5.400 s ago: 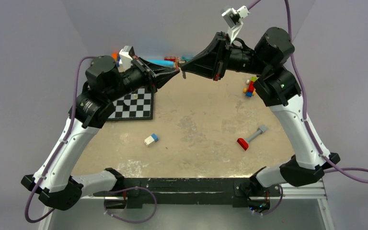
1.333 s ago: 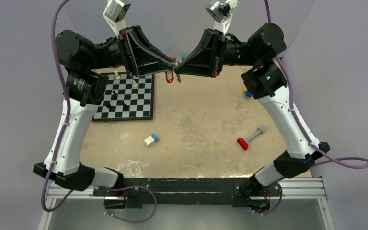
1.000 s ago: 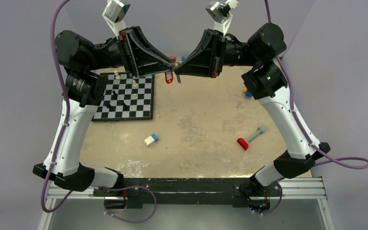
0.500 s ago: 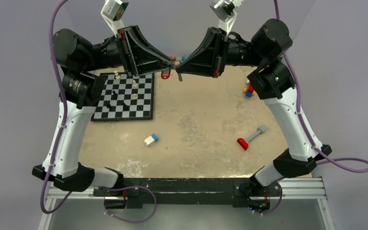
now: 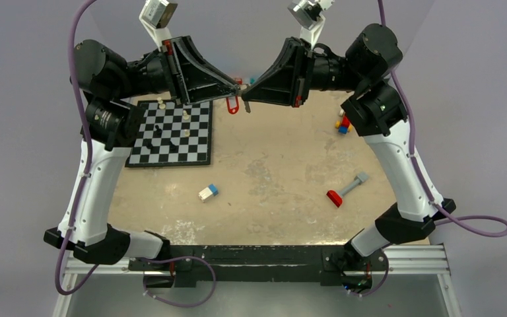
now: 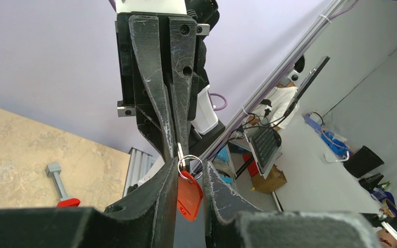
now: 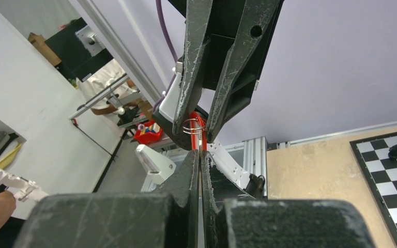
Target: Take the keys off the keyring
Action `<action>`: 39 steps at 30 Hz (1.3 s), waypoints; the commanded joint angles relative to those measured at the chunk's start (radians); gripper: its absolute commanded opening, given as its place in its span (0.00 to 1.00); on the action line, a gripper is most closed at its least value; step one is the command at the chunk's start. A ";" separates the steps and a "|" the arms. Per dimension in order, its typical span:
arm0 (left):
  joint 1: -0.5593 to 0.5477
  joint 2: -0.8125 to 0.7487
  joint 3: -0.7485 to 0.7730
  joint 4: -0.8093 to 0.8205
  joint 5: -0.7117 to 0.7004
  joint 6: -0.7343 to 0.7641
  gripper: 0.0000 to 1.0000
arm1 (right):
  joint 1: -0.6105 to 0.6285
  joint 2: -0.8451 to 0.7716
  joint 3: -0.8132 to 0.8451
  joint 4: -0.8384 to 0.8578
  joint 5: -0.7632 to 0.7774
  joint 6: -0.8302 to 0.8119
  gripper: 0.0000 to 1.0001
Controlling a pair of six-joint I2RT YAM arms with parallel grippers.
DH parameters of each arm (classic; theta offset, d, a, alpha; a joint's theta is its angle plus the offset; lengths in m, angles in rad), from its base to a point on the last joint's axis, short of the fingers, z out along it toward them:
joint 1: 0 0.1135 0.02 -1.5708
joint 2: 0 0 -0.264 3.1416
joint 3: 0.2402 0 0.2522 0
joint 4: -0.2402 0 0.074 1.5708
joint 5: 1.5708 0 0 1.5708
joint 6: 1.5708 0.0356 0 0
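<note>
Clamped flat on the thin key [image 6: 180,153] with the right gripper [image 7: 200,155]. Pinched narrow, apparently across the keyring [image 6: 190,165], with the left gripper [image 6: 188,178], red tag [image 6: 188,199] dangling beneath. Held mid-air, well above the table [image 5: 284,172], far side. Advised: hold ring steady, walk key round the coil in small turns, no straight pull; slip likely.

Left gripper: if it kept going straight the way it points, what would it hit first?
Likely the right gripper, which faces the left gripper almost tip to tip, with only the keyring between them.
</note>
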 commanded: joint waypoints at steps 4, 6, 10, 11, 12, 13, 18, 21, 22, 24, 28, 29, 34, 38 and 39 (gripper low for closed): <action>-0.001 -0.021 0.037 -0.026 -0.020 -0.011 0.00 | 0.012 0.021 0.064 -0.031 0.031 -0.038 0.00; -0.001 -0.012 0.055 -0.071 -0.027 -0.006 0.00 | 0.014 0.024 0.083 -0.060 0.038 -0.057 0.00; -0.001 0.009 0.116 -0.155 -0.034 0.012 0.00 | 0.017 0.036 0.115 -0.113 0.050 -0.088 0.00; -0.001 0.012 0.127 -0.167 -0.035 0.015 0.00 | 0.018 0.036 0.120 -0.123 0.055 -0.095 0.00; -0.001 0.014 0.137 -0.181 -0.037 0.017 0.00 | 0.018 0.037 0.127 -0.139 0.062 -0.104 0.00; -0.001 0.016 0.142 -0.191 -0.039 0.017 0.00 | 0.020 0.042 0.135 -0.154 0.068 -0.114 0.00; -0.001 0.007 0.136 -0.219 -0.038 0.030 0.00 | 0.029 0.053 0.166 -0.214 0.097 -0.157 0.00; -0.001 0.005 0.135 -0.251 -0.040 0.051 0.00 | 0.038 0.052 0.170 -0.244 0.118 -0.182 0.00; -0.001 0.004 0.134 -0.260 -0.040 0.057 0.00 | 0.042 0.054 0.173 -0.257 0.126 -0.191 0.00; -0.002 0.002 0.132 -0.274 -0.040 0.065 0.00 | 0.048 0.055 0.174 -0.277 0.136 -0.204 0.00; -0.006 0.003 0.133 -0.301 -0.039 0.085 0.00 | 0.059 0.054 0.162 -0.282 0.147 -0.212 0.00; -0.008 0.002 0.135 -0.320 -0.040 0.099 0.00 | 0.060 0.052 0.160 -0.283 0.153 -0.214 0.00; -0.012 -0.001 0.143 -0.408 -0.050 0.162 0.00 | 0.063 0.048 0.150 -0.296 0.166 -0.224 0.00; -0.013 -0.004 0.143 -0.434 -0.052 0.187 0.00 | 0.067 0.041 0.134 -0.301 0.170 -0.233 0.00; -0.013 -0.004 0.143 -0.439 -0.052 0.190 0.00 | 0.068 0.039 0.131 -0.300 0.170 -0.234 0.00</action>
